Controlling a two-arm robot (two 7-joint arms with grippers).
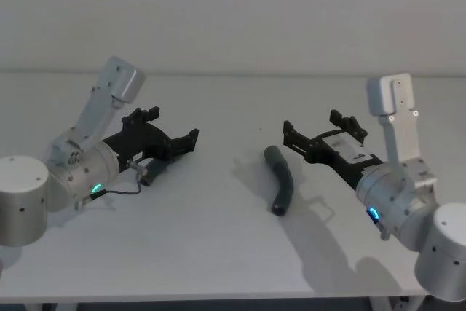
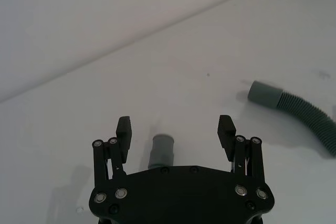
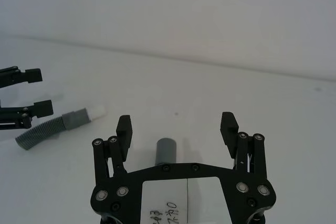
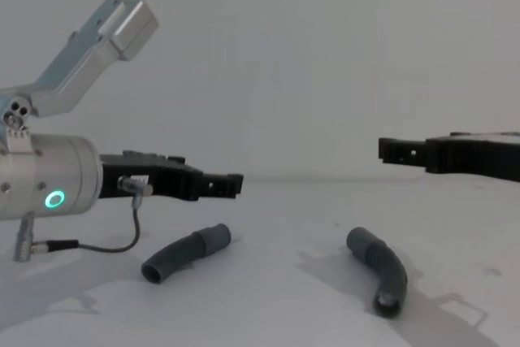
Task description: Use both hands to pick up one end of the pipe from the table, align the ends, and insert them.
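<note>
**Head view.** Two pipe pieces lie on the white counter (image 1: 218,253), well apart. The left pipe piece (image 1: 153,171) is partly under the left pincer (image 1: 173,127). The right pipe piece (image 1: 280,180) is near the middle, just left of the right pincer (image 1: 312,123). Both pincers are spread and hold nothing. The right pincer's body carries a white label (image 1: 349,149).

**Left wrist view.** The left pincer (image 2: 175,127) is spread wide. The left pipe piece's grey cuff (image 2: 163,150) shows between its fingers, untouched. The right pipe piece (image 2: 299,111) lies farther off.

**Right wrist view.** The right pincer (image 3: 176,124) is spread wide, with its piece's plain cuff (image 3: 166,151) between the fingers. The left pipe piece (image 3: 52,127), farther off, ends in a white tip (image 3: 96,111). The label (image 3: 168,203) has handwritten marks, cut off by the edge and unreadable. No brand is legible.

**Chest view.** Both pincers, left (image 4: 223,184) and right (image 4: 398,150), hover clear above the pieces (image 4: 187,253) (image 4: 378,270).

**Step in hand.** This looks like the approach, with neither piece grasped yet. Next, each pincer probably needs to descend over its cuff and close on it. After lifting, the white tip must face the socket squarely before insertion.
</note>
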